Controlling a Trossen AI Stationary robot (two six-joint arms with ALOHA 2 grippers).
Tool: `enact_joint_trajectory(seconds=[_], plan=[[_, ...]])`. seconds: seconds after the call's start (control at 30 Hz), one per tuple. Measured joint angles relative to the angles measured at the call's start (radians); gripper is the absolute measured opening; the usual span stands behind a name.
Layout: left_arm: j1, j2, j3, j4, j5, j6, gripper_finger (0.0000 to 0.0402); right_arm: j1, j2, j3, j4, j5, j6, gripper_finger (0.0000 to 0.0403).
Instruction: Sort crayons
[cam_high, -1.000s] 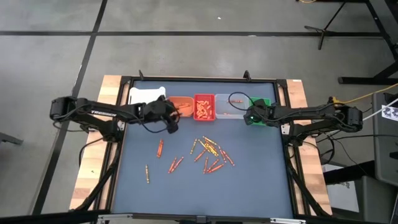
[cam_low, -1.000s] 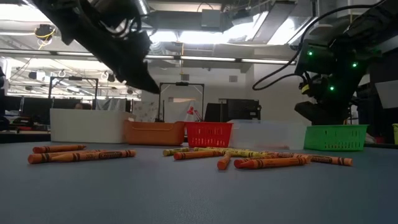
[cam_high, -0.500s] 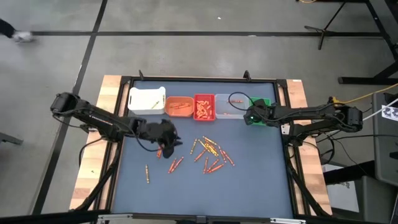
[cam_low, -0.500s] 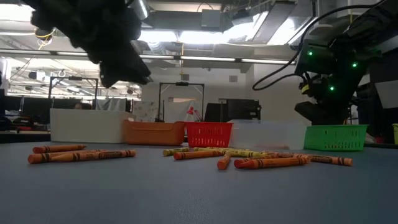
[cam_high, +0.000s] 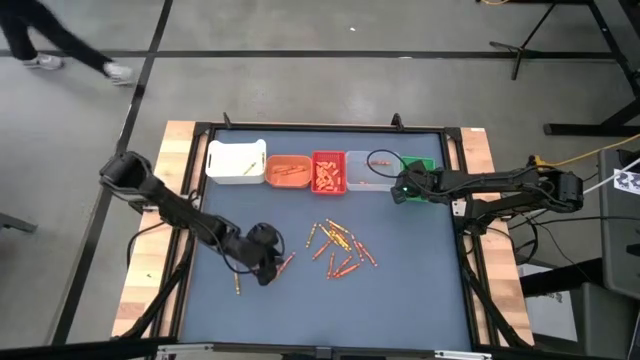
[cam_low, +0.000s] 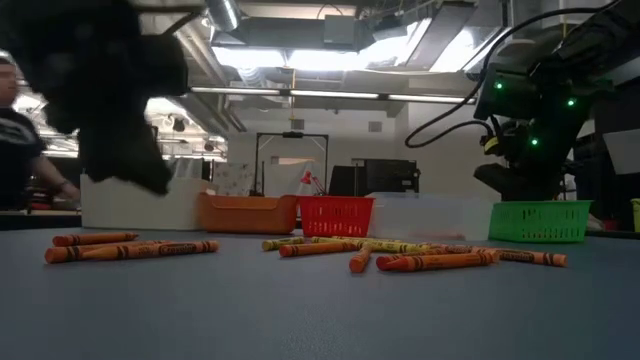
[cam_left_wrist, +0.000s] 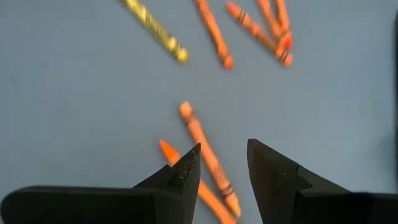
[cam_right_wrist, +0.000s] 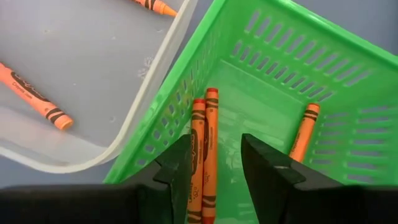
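Crayons (cam_high: 338, 248) are lying mid-frame; left tool (cam_high: 266, 270), parted and empty, is hovering beside them; right tool (cam_right_wrist: 212, 163), parted, is hanging over the green bin (cam_right_wrist: 348, 93).

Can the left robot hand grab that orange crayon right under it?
Probably yes. The left gripper hangs open just above the orange crayon, which lies on bare table between its fingertips. A second crayon lies close beside it and might get nudged.

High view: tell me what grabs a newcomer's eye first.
A scatter of crayons lies mid-table on the dark mat, orange with some yellow. Along the far edge runs a row of bins: white, orange, red, clear, green. The left pincer hangs open over a pair of crayons at the scatter's left edge, while the right pincer waits open over the green bin.
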Motion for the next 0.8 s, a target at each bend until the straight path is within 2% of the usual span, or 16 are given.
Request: enact_joint_trajectory(seconds=[0.3, 0.8], plan=[[-0.026, 0.124, 0.000, 0.000, -0.040, -0.001, 0.0116, 0.000, 0.000, 0.000, 0.001, 0.000, 0.000, 0.0138], [-0.024, 0.140, 0.000, -0.010, -0.137, 0.002, 0.0116, 0.000, 0.000, 0.000, 0.001, 0.000, 0.000, 0.0138]])
